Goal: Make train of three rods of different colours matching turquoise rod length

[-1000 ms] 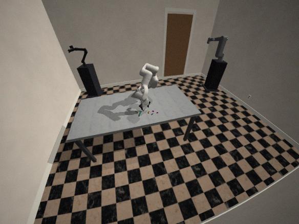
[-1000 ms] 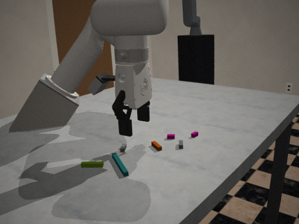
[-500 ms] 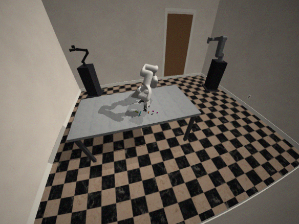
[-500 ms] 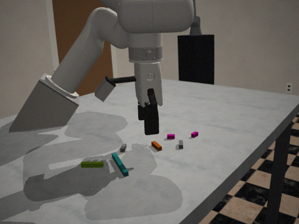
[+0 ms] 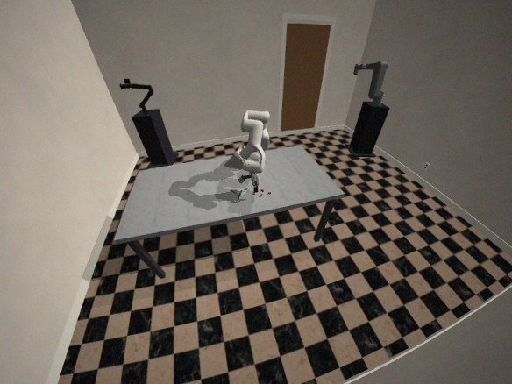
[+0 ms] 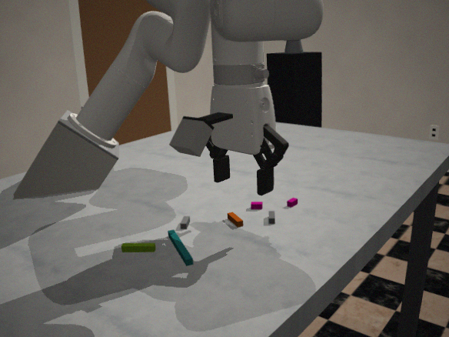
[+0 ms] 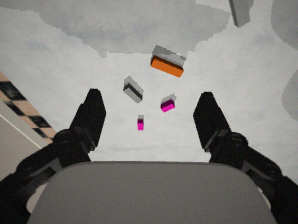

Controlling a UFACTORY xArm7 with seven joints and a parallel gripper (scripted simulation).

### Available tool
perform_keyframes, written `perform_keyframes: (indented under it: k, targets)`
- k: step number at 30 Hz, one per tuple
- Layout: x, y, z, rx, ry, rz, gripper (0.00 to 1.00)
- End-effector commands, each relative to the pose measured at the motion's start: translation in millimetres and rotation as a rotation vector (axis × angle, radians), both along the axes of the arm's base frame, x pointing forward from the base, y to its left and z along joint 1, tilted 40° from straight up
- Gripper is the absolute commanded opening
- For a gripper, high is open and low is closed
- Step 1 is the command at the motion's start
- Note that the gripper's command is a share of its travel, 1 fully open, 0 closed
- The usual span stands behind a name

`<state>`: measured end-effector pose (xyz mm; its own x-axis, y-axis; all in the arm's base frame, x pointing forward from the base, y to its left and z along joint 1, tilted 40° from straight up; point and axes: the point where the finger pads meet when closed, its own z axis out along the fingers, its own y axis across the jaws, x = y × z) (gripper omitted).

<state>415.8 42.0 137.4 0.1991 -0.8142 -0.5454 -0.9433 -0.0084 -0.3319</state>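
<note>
- 1 gripper (image 5: 255,189) (image 6: 243,175) (image 7: 150,102), fingers wide apart, hovers above the table (image 5: 175,219) (image 6: 357,169) (holding nothing)
- 2 magenta rods lie apart
- 1 turquoise rod (image 5: 239,195) (image 6: 180,248) lies near the lime rod (image 5: 234,191) (image 6: 138,247)
</note>
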Motion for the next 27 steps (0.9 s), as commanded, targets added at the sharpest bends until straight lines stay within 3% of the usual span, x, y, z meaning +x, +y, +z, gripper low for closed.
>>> perform_keyframes:
  k: [1,27]
  targets:
    - [1.7,-0.4,2.0,-0.008,-0.033,0.03,1.0]
    - [2.2,-0.1,2.7,-0.013,-0.042,0.041,1.0]
